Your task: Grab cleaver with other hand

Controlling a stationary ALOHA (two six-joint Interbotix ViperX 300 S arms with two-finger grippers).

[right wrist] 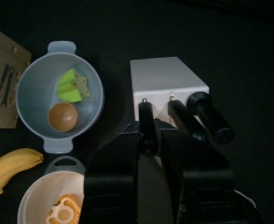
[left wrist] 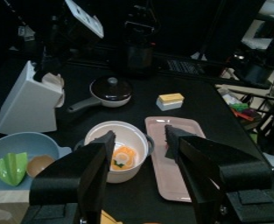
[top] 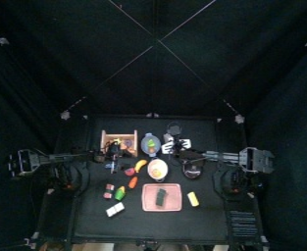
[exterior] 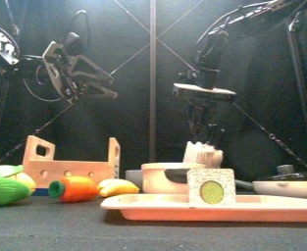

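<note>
– Where is the cleaver [right wrist: 145, 118]?
– In the white knife block, below the right gripper's [exterior: 202, 125] empty jaws. Only its black handle shows, its long axis in line with the jaws, pointing down at the desk [top: 153, 221].
– What lies below the right gripper?
– The white knife block [right wrist: 165, 80], with the blue bowl [right wrist: 34, 92] beside it. The left gripper [left wrist: 139, 166] hangs well apart, jaws wide.

The right claw [exterior: 204, 125] hangs just above the white knife block [exterior: 203, 155].
</note>
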